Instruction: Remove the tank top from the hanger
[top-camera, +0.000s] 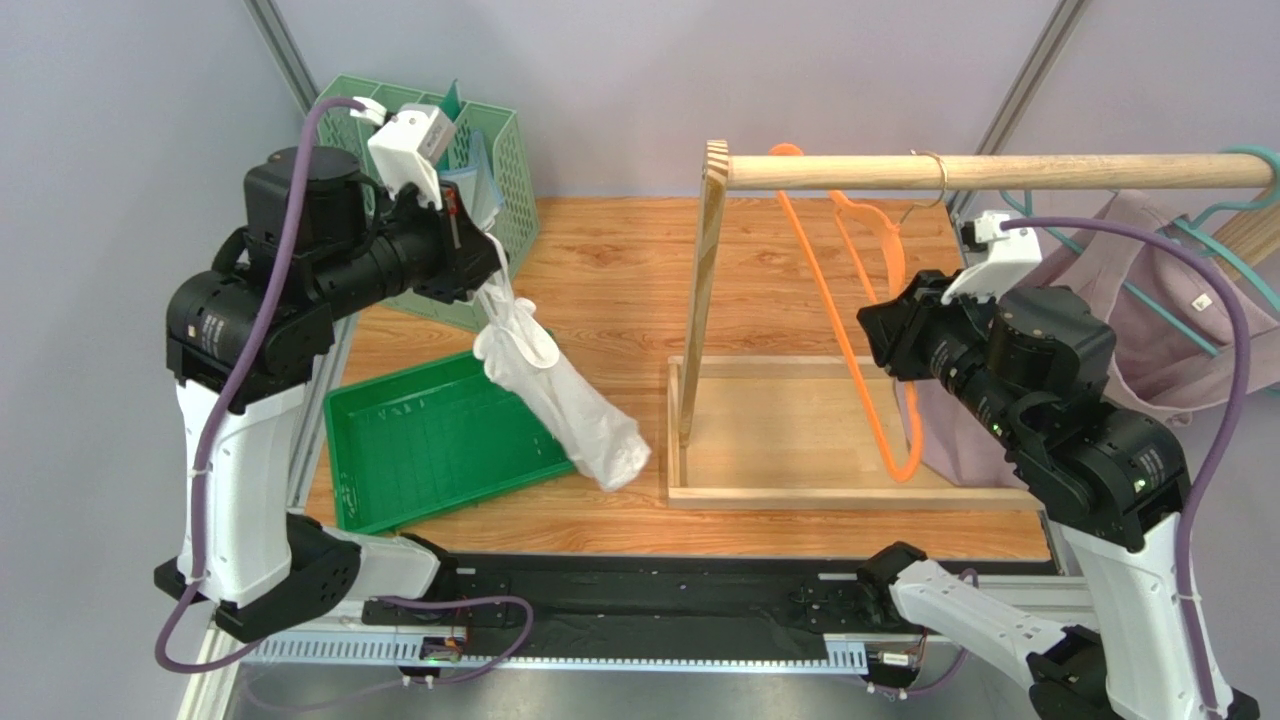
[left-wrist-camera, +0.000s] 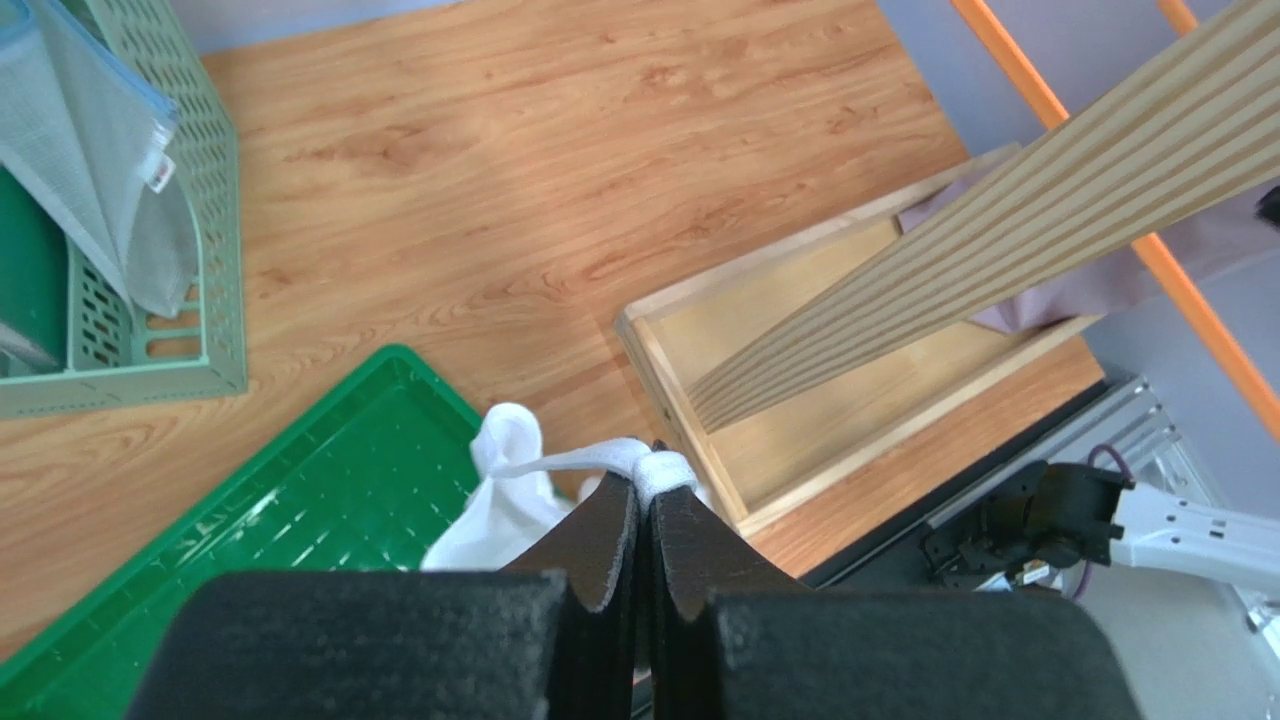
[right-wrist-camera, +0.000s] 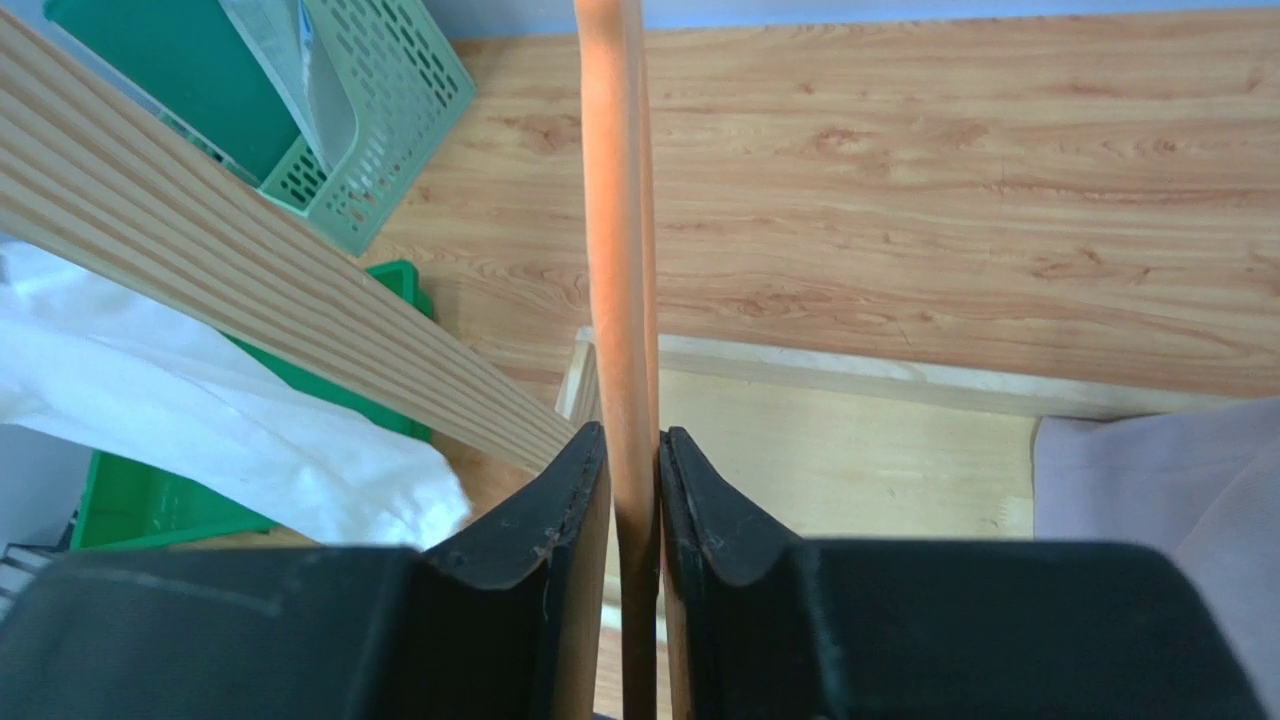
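Note:
The white tank top (top-camera: 564, 398) hangs in a long bunch from my left gripper (top-camera: 484, 273), its lower end in the air by the green tray's right edge. In the left wrist view the left gripper (left-wrist-camera: 649, 488) is shut on a white strap (left-wrist-camera: 666, 474), with the rest of the tank top (left-wrist-camera: 504, 503) below it. The orange hanger (top-camera: 842, 323) hangs bare from the wooden rail (top-camera: 992, 170), apart from the tank top. My right gripper (top-camera: 890, 333) is at the hanger's shoulder. In the right wrist view that gripper (right-wrist-camera: 634, 443) stands slightly open, the hanger's shoulder (right-wrist-camera: 613, 225) between its fingers.
A green tray (top-camera: 406, 450) lies at the front left, with a pale green basket (top-camera: 508, 165) behind it. The rack's wooden base frame (top-camera: 781, 495) and upright (top-camera: 703, 285) stand mid-table. A mauve garment (top-camera: 1157, 323) on teal hangers (top-camera: 1202, 248) hangs at the rail's right end.

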